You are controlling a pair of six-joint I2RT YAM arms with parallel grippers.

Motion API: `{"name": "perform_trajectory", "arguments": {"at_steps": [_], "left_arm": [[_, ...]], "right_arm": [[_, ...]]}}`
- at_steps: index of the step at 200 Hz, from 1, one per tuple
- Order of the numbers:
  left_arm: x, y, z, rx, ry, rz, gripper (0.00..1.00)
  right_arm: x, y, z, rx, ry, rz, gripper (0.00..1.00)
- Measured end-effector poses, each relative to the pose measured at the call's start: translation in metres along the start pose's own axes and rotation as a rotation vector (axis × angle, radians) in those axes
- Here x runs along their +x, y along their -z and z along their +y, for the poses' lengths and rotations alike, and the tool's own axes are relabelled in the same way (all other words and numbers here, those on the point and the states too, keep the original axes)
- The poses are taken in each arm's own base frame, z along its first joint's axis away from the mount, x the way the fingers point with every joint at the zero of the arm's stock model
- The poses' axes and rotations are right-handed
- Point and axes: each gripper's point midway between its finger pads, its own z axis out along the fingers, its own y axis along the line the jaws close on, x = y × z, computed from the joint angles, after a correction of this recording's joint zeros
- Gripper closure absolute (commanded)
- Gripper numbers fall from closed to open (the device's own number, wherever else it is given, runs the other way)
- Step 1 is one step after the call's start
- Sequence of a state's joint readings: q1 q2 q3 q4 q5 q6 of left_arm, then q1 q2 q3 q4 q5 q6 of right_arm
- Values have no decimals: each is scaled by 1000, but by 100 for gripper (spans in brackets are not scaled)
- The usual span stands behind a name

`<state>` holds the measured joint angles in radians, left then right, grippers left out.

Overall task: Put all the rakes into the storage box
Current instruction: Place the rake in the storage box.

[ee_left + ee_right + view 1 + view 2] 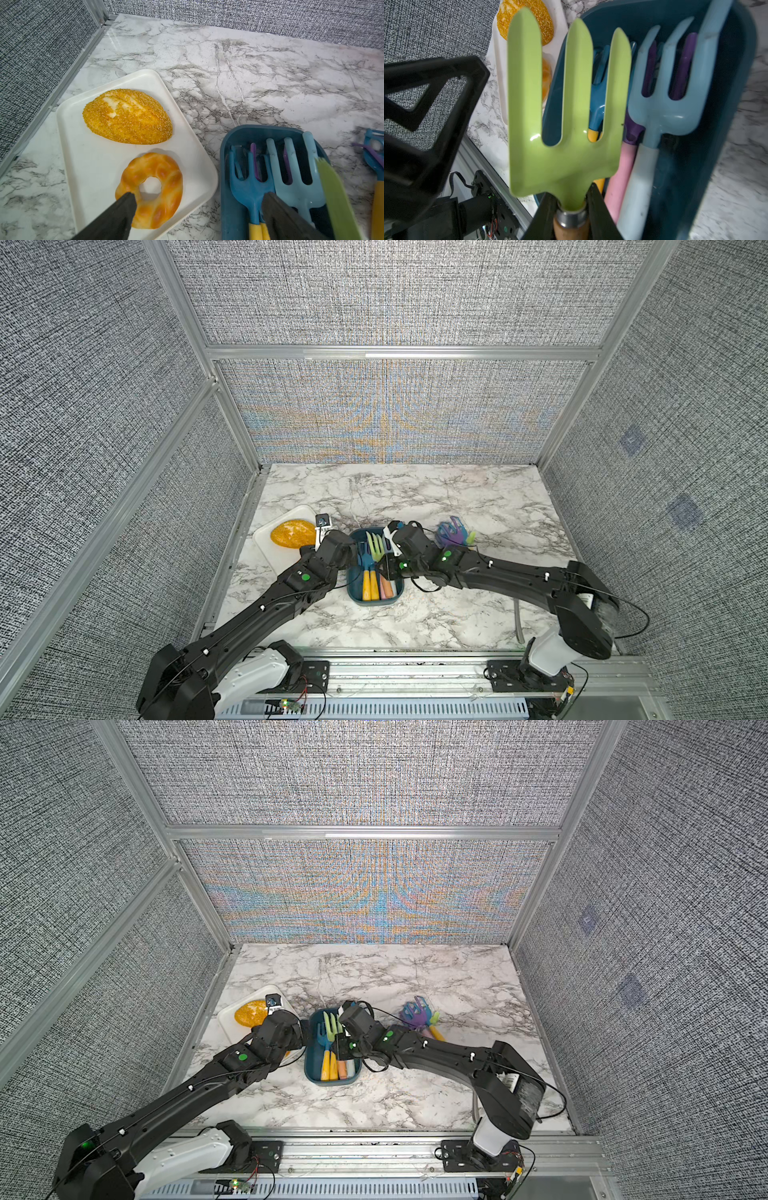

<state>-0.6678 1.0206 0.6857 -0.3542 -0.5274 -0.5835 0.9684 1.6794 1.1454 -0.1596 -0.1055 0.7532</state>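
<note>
Several rakes [297, 187] in storage box [225, 207], green rake [566, 145] held above

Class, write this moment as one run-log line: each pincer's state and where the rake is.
right pincer: shut on green rake | green rake: over storage box, not released | left pincer: open, empty

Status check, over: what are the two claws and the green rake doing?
Left gripper open, empty. Right gripper shut on green rake, over storage box. Other rakes lie inside; room looks tight.
</note>
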Motion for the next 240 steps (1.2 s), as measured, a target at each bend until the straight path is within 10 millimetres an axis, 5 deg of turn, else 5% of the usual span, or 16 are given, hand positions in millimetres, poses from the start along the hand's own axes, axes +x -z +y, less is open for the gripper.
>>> {"name": "perform_trajectory", "arguments": {"at_steps": [84, 114, 146, 192, 240], "left_arm": [[-9, 17, 12, 12, 43, -70, 1], [-10, 18, 13, 13, 46, -76, 1], [-9, 16, 12, 14, 43, -70, 1], [-2, 8, 7, 14, 18, -34, 1], [6, -2, -5, 37, -12, 20, 1]], "right_arm": [[7, -48, -7, 24, -85, 39, 100], [6, -53, -14, 63, -98, 30, 73], [-4, -44, -13, 80, -81, -10, 49], [-18, -17, -5, 71, -46, -75, 42], [-17, 18, -35, 132, -38, -128, 29]]}}
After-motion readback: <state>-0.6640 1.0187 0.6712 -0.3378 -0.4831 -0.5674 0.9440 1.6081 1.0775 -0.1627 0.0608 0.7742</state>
